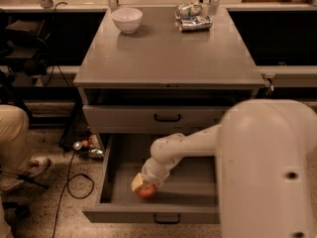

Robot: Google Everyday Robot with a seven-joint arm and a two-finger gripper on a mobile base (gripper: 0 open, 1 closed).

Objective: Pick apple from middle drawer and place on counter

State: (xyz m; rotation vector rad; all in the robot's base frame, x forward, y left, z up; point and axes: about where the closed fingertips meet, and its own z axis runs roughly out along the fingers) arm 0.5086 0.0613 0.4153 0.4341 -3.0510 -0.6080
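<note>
The apple [147, 191], small and red-orange, sits on the middle drawer [124, 158] floor near the front, my gripper [142, 186] pressed over it, hiding its top; whether I grip it, I cannot tell

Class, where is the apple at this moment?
In the camera view, the apple is inside the open middle drawer, left of centre near its front panel, right at the end effector.
</note>
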